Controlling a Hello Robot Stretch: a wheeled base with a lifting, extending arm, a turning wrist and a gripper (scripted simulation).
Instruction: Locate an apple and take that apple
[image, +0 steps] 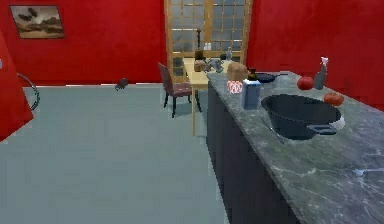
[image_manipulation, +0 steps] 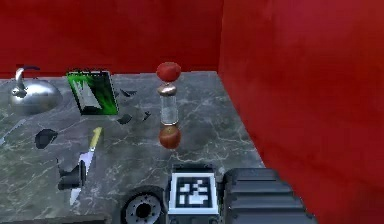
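Apple likely found, not yet taken: near red ball (image_manipulation: 170, 137) and far red ball (image_manipulation: 168, 70) lie on the grey counter (image_manipulation: 215, 140) by the red wall (image_manipulation: 300, 80), either possibly it. At the near edge sits the gripper (image_manipulation: 140, 210); whether it holds anything cannot be told.

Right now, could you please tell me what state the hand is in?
Hand: cannot be told whether it holds anything; its far end is hard to make out.
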